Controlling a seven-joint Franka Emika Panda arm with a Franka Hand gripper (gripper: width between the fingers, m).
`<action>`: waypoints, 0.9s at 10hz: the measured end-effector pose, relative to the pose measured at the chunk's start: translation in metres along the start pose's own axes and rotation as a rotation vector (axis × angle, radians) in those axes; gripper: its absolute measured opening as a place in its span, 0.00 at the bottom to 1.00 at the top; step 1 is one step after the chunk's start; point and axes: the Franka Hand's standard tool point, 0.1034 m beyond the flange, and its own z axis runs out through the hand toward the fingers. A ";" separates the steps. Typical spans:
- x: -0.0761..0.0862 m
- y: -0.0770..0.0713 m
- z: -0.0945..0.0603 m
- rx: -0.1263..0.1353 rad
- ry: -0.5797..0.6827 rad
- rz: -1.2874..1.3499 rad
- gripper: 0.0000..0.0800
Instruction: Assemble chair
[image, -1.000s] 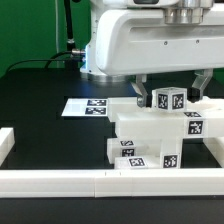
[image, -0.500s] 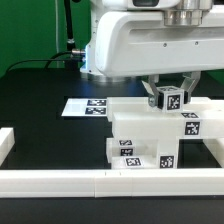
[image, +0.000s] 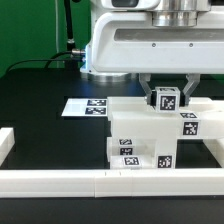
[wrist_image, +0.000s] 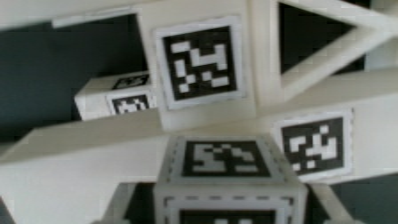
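Note:
The partly built chair (image: 148, 132) is a stack of white blocky parts with black-and-white tags, standing on the black table in front of the arm. On top of it, toward the exterior view's right, a white square leg piece (image: 167, 98) stands up with a tag on its face. My gripper (image: 167, 101) is shut on this leg, one finger on each side. In the wrist view the leg's tagged end (wrist_image: 222, 160) fills the space between my fingers (wrist_image: 128, 200), and beyond it lie a tagged panel (wrist_image: 196, 60) and an X-braced frame (wrist_image: 329, 40).
The marker board (image: 86, 106) lies flat on the table at the exterior view's left of the chair. A long low white border rail (image: 90, 181) runs along the front, with a short upright end (image: 5, 143) at the left. A black cable (image: 70, 45) hangs behind.
The jaws stood open around the leg piece a second ago and have since shut on it. The arm has barely moved; the chair parts have shifted a little to the exterior view's left.

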 end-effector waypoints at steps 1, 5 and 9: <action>0.000 0.000 0.000 0.000 0.000 0.087 0.34; -0.001 -0.004 0.000 0.025 -0.008 0.400 0.34; -0.001 0.002 0.002 0.082 -0.020 0.894 0.34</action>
